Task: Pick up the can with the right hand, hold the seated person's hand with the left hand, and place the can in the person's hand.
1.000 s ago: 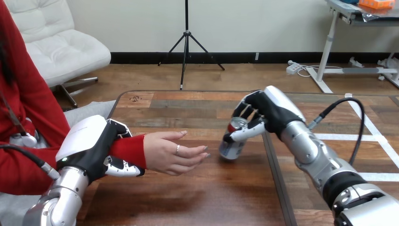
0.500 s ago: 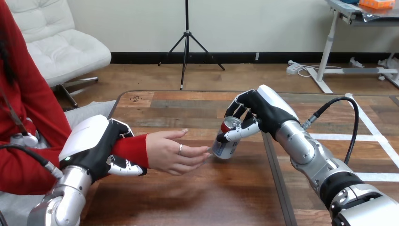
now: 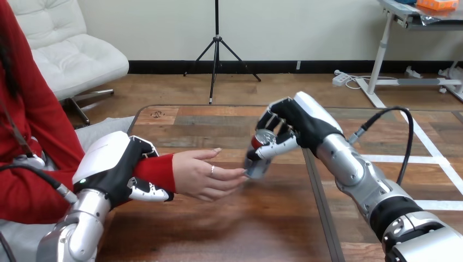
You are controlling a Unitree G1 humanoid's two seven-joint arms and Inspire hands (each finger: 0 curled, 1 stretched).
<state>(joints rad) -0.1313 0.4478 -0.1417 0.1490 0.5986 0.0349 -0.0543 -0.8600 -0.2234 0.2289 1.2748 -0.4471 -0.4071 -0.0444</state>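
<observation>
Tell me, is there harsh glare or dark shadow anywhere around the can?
Head view: soft, even light, no harsh glare; the can in the right hand shows just a pale shine on its top. Head view again: a faint, soft-edged shadow lies on the table beneath the person's hand.

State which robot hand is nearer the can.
Right. The right hand grips the can itself; the left hand holds the person's wrist, with the person's hand between.
</observation>
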